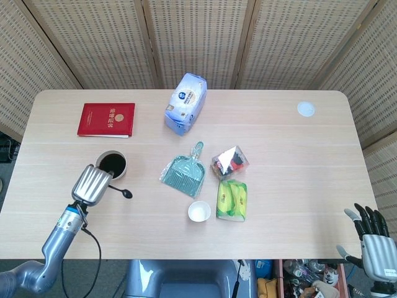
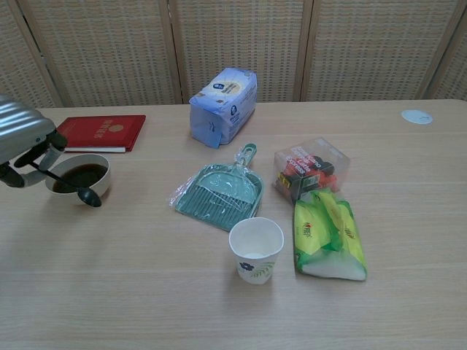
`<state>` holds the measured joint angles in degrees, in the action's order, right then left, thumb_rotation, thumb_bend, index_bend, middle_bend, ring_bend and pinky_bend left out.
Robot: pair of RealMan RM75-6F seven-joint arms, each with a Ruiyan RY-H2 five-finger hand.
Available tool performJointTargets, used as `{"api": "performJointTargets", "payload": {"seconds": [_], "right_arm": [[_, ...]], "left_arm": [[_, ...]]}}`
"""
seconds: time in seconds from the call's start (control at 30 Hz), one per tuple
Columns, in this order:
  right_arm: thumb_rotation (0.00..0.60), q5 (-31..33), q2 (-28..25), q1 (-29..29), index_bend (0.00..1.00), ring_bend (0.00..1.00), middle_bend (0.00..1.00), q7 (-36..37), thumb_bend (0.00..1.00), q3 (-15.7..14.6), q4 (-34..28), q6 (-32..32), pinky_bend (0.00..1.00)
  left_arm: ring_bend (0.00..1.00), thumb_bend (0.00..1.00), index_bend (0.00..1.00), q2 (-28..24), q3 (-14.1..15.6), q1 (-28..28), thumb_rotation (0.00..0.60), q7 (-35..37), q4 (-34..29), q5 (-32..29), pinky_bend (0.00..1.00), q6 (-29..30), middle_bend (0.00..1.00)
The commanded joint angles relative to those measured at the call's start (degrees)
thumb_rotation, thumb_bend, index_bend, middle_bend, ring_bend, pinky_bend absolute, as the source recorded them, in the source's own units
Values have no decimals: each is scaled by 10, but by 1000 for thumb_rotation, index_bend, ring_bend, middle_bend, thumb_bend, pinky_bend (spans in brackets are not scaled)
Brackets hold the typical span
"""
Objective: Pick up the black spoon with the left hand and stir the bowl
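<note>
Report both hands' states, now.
Left hand: holding the black spoon, lifted beside the bowl.
Right hand: open, fingers spread, holding nothing.
</note>
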<state>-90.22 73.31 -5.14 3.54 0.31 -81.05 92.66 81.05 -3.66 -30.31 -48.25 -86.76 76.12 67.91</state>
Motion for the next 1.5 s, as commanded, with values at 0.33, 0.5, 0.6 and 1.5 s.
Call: {"api": "performJointTargets", "payload": {"seconds": [0.33, 0.5, 0.6, 1.5], "right_arm": [[600, 1, 1, 1, 218, 19, 168, 1, 235, 1, 0, -2, 64], [600, 3, 2, 3, 218, 19, 168, 1, 236, 2, 1, -4, 64], [600, 5, 2, 2, 218, 19, 168, 1, 236, 2, 1, -5, 64], [600, 22, 2, -2, 218, 19, 168, -2, 236, 5, 3, -10, 64]], "left_arm": [[691, 380, 684, 5, -9, -38, 600, -78, 130, 25, 683, -9, 759], [670, 380, 686, 36, -6, -52, 600, -83, 220, 20, 672, -36, 747], [650, 380, 687, 53, -7, -55, 600, -83, 255, 14, 660, -45, 727], [633, 380, 693, 176, -4, -99, 600, -107, 406, 7, 653, -107, 706]]}}
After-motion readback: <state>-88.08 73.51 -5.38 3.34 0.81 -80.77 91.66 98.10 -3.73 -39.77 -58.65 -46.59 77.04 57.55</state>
